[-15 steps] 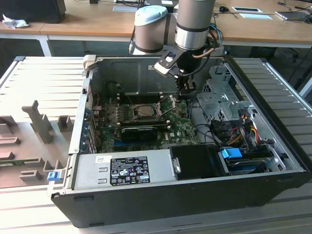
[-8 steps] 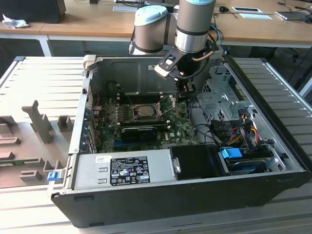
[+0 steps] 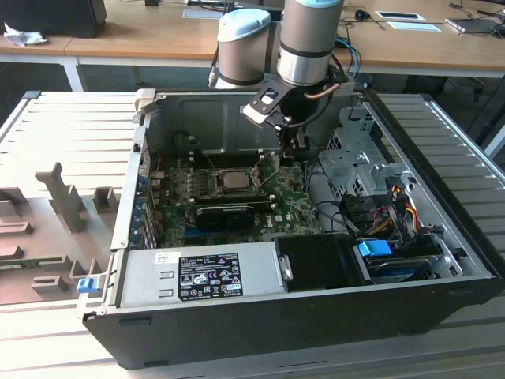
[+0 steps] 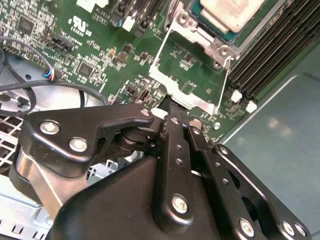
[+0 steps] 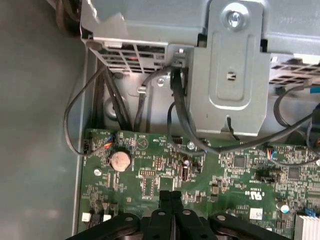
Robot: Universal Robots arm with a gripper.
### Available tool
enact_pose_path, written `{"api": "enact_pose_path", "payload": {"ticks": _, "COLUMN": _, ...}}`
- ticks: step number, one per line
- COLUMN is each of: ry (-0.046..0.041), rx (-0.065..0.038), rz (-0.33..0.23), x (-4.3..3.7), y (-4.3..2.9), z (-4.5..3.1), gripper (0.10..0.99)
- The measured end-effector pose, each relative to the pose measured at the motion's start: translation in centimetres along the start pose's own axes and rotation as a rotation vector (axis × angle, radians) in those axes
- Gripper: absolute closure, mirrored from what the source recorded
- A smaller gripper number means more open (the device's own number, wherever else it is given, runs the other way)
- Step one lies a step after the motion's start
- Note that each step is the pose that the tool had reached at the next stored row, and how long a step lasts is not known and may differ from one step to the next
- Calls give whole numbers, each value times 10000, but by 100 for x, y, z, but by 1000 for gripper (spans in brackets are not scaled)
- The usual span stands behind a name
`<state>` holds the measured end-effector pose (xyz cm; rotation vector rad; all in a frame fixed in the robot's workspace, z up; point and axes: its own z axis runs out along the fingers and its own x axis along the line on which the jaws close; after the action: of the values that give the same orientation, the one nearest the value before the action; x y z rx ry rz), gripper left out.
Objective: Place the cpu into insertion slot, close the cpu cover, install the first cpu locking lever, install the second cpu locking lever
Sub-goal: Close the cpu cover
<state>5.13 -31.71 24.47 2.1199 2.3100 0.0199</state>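
Where the cpu (image 4: 227,11) lies silver top up, it sits flat in the insertion slot (image 4: 201,36), whose metal rim frames it in the second wrist view. The cpu cover (image 4: 176,92) is not down over the chip: in that same view its thin frame swings out from the slot's edge, and green board shows through its cut-out middle. The gripper (image 4: 169,106) has its two black fingers pressed together, their tips right at the cover's free edge; whether they touch it or pinch it cannot be told. The first wrist view shows the closed fingertips over another stretch of the board, with a round battery (image 5: 120,160), black cables (image 5: 177,115) and a grey metal bracket (image 5: 235,75) beyond them. The exterior view gives the wider setting: the chip near the middle of the green board (image 3: 296,207) inside the open computer case (image 3: 260,324), the arm (image 3: 309,39) reaching down into it from above, and a labelled power supply (image 3: 150,276) along the near wall.
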Motion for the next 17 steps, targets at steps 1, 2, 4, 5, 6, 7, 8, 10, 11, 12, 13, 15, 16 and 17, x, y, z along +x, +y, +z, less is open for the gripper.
{"api": "enact_pose_path", "payload": {"ticks": 1, "ry": 0, "rx": 0, "rz": -1, "x": 2, "y": -25, "z": 0, "gripper": 980}}
{"api": "enact_pose_path", "payload": {"ticks": 2, "ry": 0, "rx": 0, "rz": 0, "x": 3, "y": -41, "z": 0, "gripper": 980}}
{"api": "enact_pose_path", "payload": {"ticks": 4, "ry": 1, "rx": -1, "rz": 0, "x": 5, "y": -61, "z": 0, "gripper": 980}}
{"api": "enact_pose_path", "payload": {"ticks": 5, "ry": 0, "rx": 0, "rz": 0, "x": 6, "y": -68, "z": 0, "gripper": 980}}
{"api": "enact_pose_path", "payload": {"ticks": 6, "ry": 0, "rx": 0, "rz": 0, "x": 6, "y": -75, "z": 0, "gripper": 980}}
{"api": "enact_pose_path", "payload": {"ticks": 7, "ry": 0, "rx": 0, "rz": 0, "x": 8, "y": -91, "z": -1, "gripper": 980}}
{"api": "enact_pose_path", "payload": {"ticks": 8, "ry": 1, "rx": 0, "rz": -1, "x": 9, "y": -103, "z": 0, "gripper": 980}}
{"api": "enact_pose_path", "payload": {"ticks": 10, "ry": 0, "rx": 0, "rz": 0, "x": 13, "y": -155, "z": -1, "gripper": 980}}
{"api": "enact_pose_path", "payload": {"ticks": 11, "ry": 1, "rx": 0, "rz": 0, "x": 15, "y": -180, "z": -1, "gripper": 980}}
{"api": "enact_pose_path", "payload": {"ticks": 12, "ry": 0, "rx": 0, "rz": 0, "x": 17, "y": -196, "z": -2, "gripper": 980}}
{"api": "enact_pose_path", "payload": {"ticks": 13, "ry": 0, "rx": 0, "rz": 0, "x": 20, "y": -229, "z": -2, "gripper": 980}}
{"api": "enact_pose_path", "payload": {"ticks": 15, "ry": 0, "rx": 0, "rz": 1, "x": 24, "y": -275, "z": -3, "gripper": 980}}
{"api": "enact_pose_path", "payload": {"ticks": 16, "ry": 0, "rx": 0, "rz": -1, "x": 26, "y": -304, "z": -3, "gripper": 980}}
{"api": "enact_pose_path", "payload": {"ticks": 17, "ry": 0, "rx": -1, "rz": 0, "x": 30, "y": -345, "z": -4, "gripper": 980}}
